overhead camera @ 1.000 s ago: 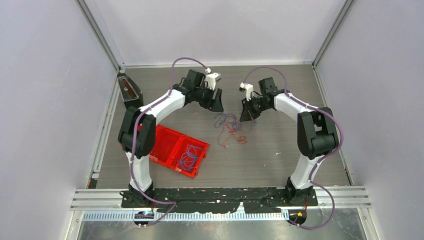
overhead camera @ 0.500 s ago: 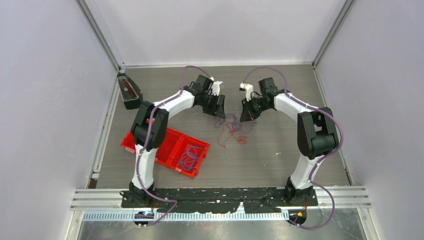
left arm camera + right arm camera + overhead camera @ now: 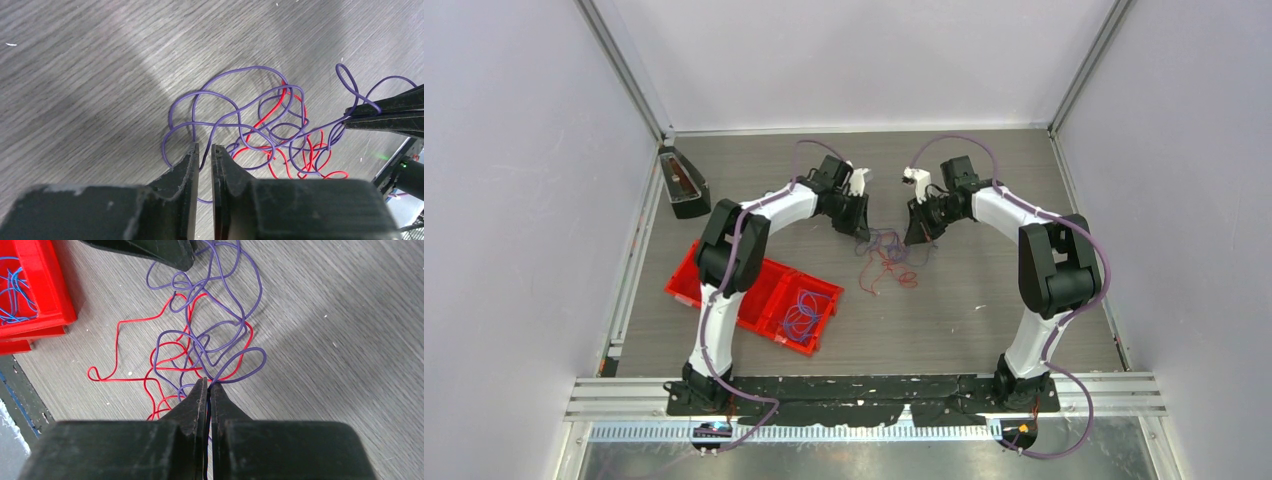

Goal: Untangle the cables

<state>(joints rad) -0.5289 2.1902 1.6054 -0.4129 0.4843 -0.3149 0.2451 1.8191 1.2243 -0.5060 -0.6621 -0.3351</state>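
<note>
"Where are the cables (image 3: 886,252)?"

"Tangled mid-bench (image 3: 984,300), between both arms. The right hand (image 3: 209,382) is clamped on a purple cable (image 3: 263,359), apparently anchoring it. The left hand (image 3: 204,147) is nearly together at the tangle's left edge. It grips nothing yet."

A red bin (image 3: 769,285) lies on the grey wooden table (image 3: 984,300), on the left side, turned a bit crooked. Little walls inside split it into boxes. A small black box (image 3: 682,182) with something brown in it sits far back by the left wall, close behind the red bin. Pale purple walls (image 3: 854,60) stand around the table. Silver metal posts (image 3: 624,70) go up at the back corners. A silver rail (image 3: 614,398) runs along the near edge.
</note>
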